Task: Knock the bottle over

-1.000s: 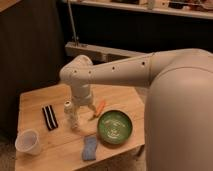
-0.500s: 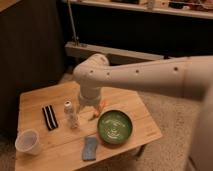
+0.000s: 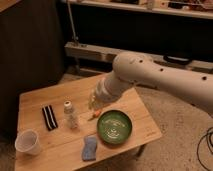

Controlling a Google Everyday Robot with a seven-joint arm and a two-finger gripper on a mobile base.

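Dim shelving and a dark wall stand behind a small wooden desk point(image 3: 140, 112) on a speckled floor. On the desk the bottle point(image 3: 70, 115) stands upright near the middle, its white cap on top and its long axis vertical. It is well apart from the cup point(image 3: 27, 142) at the front left corner and just beside a black striped object point(image 3: 48, 117) lying flat to its left. A green bowl point(image 3: 115, 126) sits to its right, a blue sponge point(image 3: 90, 148) lies in front of the bowl, and a small orange object point(image 3: 95, 116) lies between bottle and bowl. The white arm point(image 3: 150, 75) reaches in from the right and slopes down over the desk. The claw point(image 3: 94, 104) at its end hangs above the orange object, near the bottle's right side and a little behind it, well above the cap. I cannot tell whether the claw is released or clenched, and it does not appear to be touching the bottle. The relation that matters is that the bottle lies to the left of the claw. A sideways sweep to the left, meeting the bottle high on its body, looks likely to tip it towards the striped object. A contact low on the body might only slide it.
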